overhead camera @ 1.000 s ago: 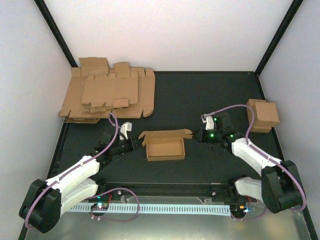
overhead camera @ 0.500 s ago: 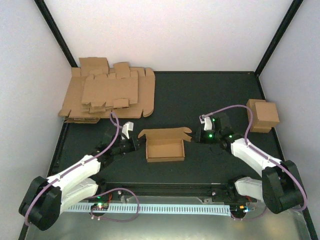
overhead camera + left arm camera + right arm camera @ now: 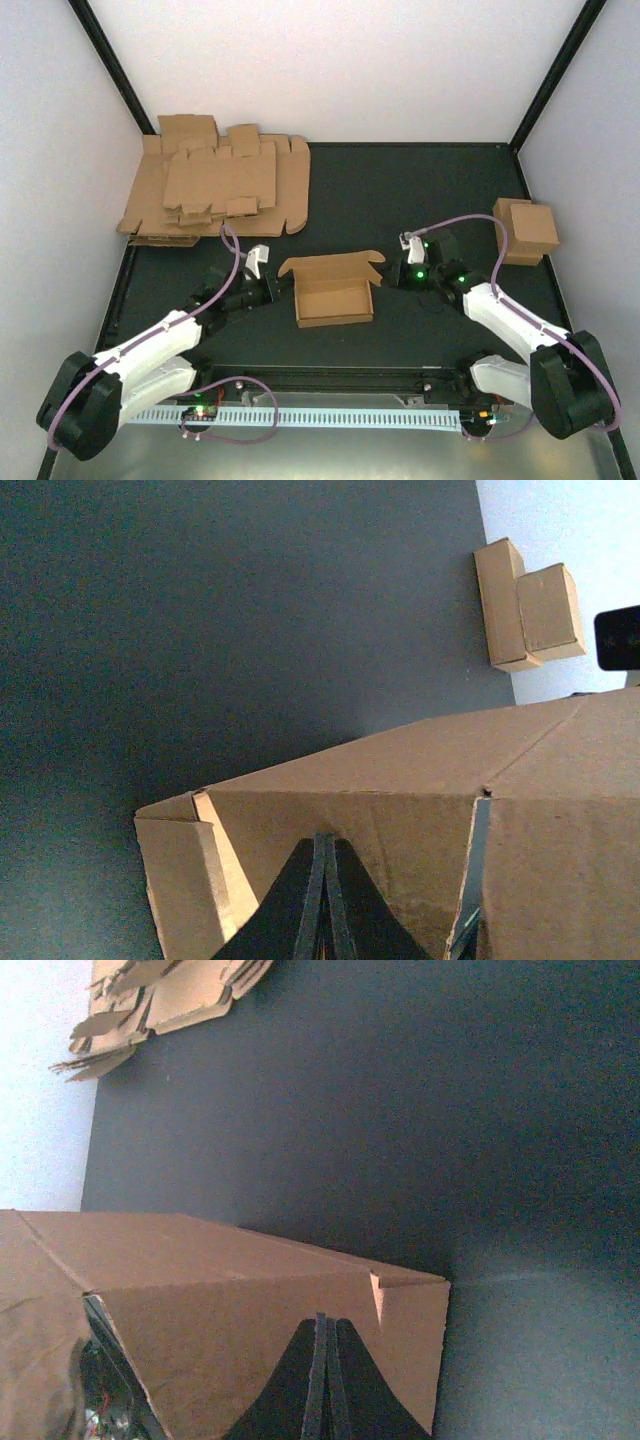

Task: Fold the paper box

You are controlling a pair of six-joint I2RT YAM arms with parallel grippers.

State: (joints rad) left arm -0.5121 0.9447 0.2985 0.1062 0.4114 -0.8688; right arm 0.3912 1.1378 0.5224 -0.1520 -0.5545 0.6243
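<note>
Two arms, one on each end of the paper box [image 3: 333,295], which sits near the middle of the black table [image 3: 420,190], towards the near edge and directly between the grippers. The box's tray is formed with its walls up and its top open, and the lid flap with its small end tabs stands open along the far edge. At the box's left end wall is the left gripper [image 3: 274,290], fingers pressed together with nothing between them. At the right end wall, close to the far corner, is the right gripper [image 3: 393,274], closed the same way and also empty. The left wrist view shows the closed tips aimed square at a brown side wall near a folded corner. The right wrist view shows the mirror of that. The tips look right up against the cardboard in both, but actual contact can't be confirmed. A pile of flat blanks [image 3: 215,190] lies at the far left corner, well apart from the box. Closed brown boxes [image 3: 525,232] sit touching each other at the table's right edge.
</note>
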